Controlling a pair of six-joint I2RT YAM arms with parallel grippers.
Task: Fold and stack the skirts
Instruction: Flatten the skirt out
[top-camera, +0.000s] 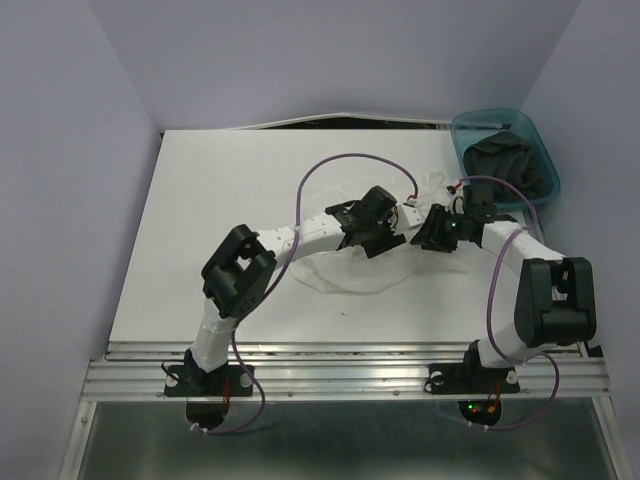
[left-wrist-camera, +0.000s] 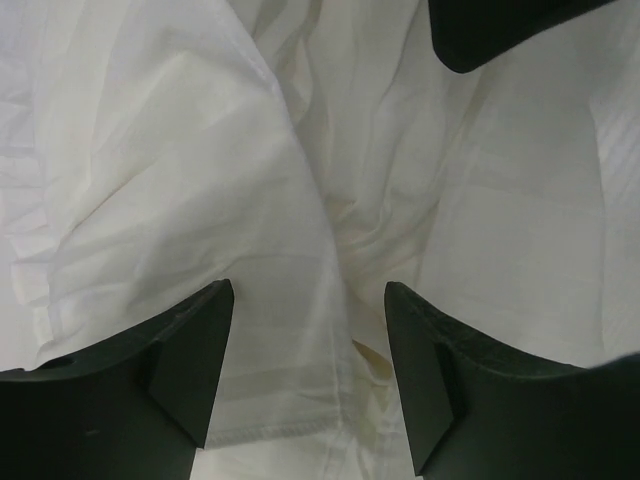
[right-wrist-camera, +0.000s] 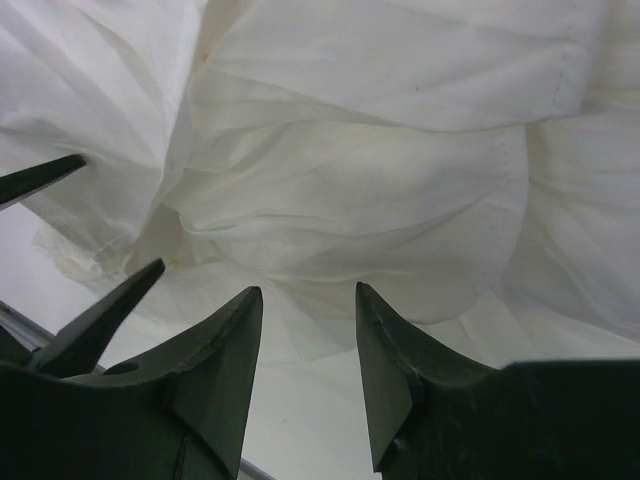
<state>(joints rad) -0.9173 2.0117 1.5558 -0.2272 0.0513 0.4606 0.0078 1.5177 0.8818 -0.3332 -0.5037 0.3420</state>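
Observation:
The white skirt (top-camera: 350, 275) lies rumpled mid-table under both arms. In the left wrist view its folds (left-wrist-camera: 200, 170) fill the frame, with a hemmed edge between my fingers. My left gripper (left-wrist-camera: 310, 300) is open just above it, a ridge of cloth in the gap with no grip on it. My right gripper (right-wrist-camera: 308, 295) is open too, with cloth showing between its fingers and the skirt's bunched edge (right-wrist-camera: 350, 200) just past the tips. From above, the left gripper (top-camera: 385, 240) and right gripper (top-camera: 425, 238) nearly meet. The dark skirt (top-camera: 505, 165) sits in the bin.
A teal plastic bin (top-camera: 470, 125) stands at the table's back right corner. The table's (top-camera: 200, 220) near edge meets a metal rail (top-camera: 340, 365) where both arm bases are bolted. Purple cables loop above the arms. Lilac walls close in the left, right and back.

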